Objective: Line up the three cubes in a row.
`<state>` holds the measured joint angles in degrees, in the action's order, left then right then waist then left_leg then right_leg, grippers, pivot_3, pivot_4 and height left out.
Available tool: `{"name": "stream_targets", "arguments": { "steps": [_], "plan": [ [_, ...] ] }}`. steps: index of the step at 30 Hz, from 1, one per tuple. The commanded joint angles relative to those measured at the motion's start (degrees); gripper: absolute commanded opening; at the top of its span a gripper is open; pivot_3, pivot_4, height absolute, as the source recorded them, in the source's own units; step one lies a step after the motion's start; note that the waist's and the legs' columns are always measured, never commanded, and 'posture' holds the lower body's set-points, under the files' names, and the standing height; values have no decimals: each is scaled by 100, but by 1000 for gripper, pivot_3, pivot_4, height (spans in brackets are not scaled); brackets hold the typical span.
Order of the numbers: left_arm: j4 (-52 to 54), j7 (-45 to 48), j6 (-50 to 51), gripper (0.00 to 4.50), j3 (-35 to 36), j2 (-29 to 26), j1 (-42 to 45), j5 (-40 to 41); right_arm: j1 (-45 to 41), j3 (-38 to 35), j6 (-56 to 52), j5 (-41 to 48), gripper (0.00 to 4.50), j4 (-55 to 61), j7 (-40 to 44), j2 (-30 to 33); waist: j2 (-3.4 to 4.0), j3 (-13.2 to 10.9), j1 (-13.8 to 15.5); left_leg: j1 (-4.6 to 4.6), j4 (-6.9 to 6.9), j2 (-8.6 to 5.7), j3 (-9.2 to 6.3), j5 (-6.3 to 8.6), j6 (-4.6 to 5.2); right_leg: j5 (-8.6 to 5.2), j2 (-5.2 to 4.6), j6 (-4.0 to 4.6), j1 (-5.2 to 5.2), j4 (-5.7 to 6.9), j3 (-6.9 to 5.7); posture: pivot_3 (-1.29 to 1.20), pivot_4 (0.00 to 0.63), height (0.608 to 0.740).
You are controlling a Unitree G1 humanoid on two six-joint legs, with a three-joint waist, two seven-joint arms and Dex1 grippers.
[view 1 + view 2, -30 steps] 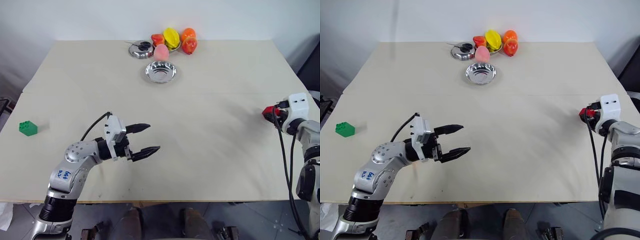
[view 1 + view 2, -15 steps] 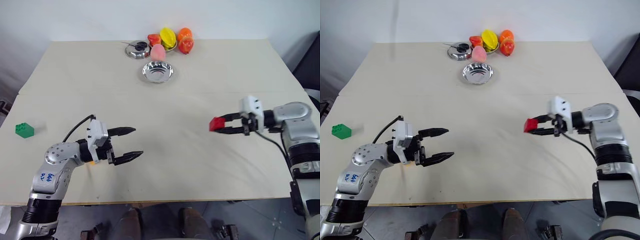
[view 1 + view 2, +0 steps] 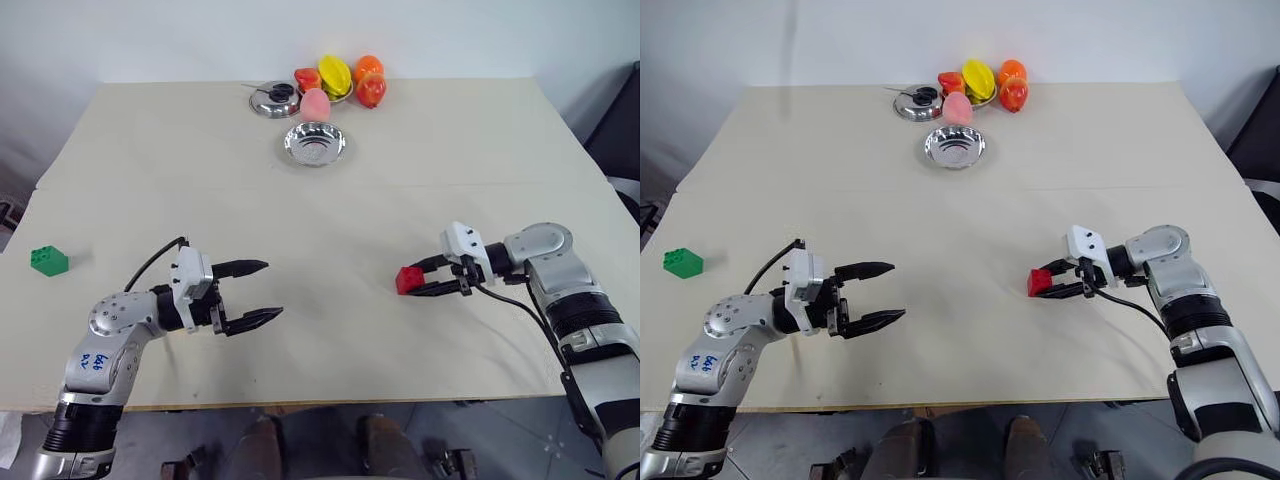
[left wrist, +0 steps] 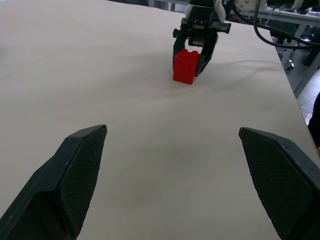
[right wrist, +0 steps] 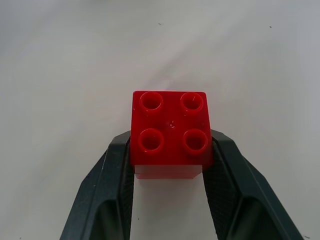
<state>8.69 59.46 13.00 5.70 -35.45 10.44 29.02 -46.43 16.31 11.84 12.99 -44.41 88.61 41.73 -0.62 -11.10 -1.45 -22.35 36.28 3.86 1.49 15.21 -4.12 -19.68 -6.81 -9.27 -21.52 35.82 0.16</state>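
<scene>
2 black fingers of the right gripper (image 3: pixel 414 283) pinch a small red studded plastic brick (image 5: pixel 171 131) between them, low over the cream tabletop (image 3: pixel 330 210) right of centre; whether the brick touches the surface cannot be told. 4 round studs show on its upper face in the right wrist view. Across the table, the left gripper (image 3: pixel 258 291) points level toward the red brick with its fingers (image 4: pixel 75 180) spread wide and nothing between them. 1 small green studded plastic brick (image 3: pixel 48 260) sits alone near the table's left edge, well apart from both grippers. At the far edge, a shallow shiny metal bowl (image 3: pixel 315 144) stands just in front of a cluster of plastic toy fruits (image 3: pixel 340 80) in pink, red, yellow and orange, beside a small round metal dish (image 3: pixel 271 99).
</scene>
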Motion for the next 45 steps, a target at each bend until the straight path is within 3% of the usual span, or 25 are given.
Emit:
{"name": "stream_targets", "arguments": {
  "steps": [1,11,20,21,24,28,32,38,45],
  "plan": [
    [238,-22,-93,4500,124,-52,-66,29,-104,20,398,-134,1495,-488,389,208,0,0,5,0,3,0,0,0,0,0,0,0,2,0,0,0,150,740],
    [115,19,-163,4500,216,-130,-53,16,-308,74,657,-153,1495,-659,389,426,0,0,-13,1,7,0,0,1,1,1,1,1,1,4,2,0,150,740],
    [148,56,250,4500,415,-261,-14,391,-176,-90,409,451,4326,111,389,771,3,-2,-10,-1,6,0,1,1,1,1,0,1,-2,4,4,0,150,740],
    [153,64,233,4500,466,-265,-18,417,-162,-203,342,563,4441,209,389,769,3,-2,-11,-1,5,0,1,1,1,1,0,0,-3,4,4,0,150,740],
    [129,69,168,4500,762,-330,-116,477,43,-459,136,1019,4441,693,389,876,2,-2,-11,0,3,0,1,1,1,1,0,1,-3,4,4,0,150,740],
    [-355,118,-117,4500,1893,-717,-359,571,915,-1237,-416,2657,4441,2115,389,826,0,-4,-19,0,-10,5,1,2,0,0,2,1,-6,3,4,0,150,740],
    [-1434,639,-681,4500,2983,-1244,-1128,396,1834,-1273,-1388,3141,4441,3378,379,817,-1,-4,-52,9,-16,8,9,5,-1,-1,5,3,-5,1,8,0,150,740],
    [-2659,1044,-1148,4500,3788,-1724,-2195,126,2397,-1407,-1311,3031,4441,4088,389,569,-8,-8,-8,14,-13,8,18,15,8,-4,3,8,-7,-1,12,0,150,740],
    [-2770,1391,-1261,4500,4267,-1667,-2971,250,2623,-1588,-1049,2871,4441,3955,389,750,-39,5,15,15,-11,11,19,43,36,-2,3,19,-6,-2,11,0,150,740]
  ]
}}
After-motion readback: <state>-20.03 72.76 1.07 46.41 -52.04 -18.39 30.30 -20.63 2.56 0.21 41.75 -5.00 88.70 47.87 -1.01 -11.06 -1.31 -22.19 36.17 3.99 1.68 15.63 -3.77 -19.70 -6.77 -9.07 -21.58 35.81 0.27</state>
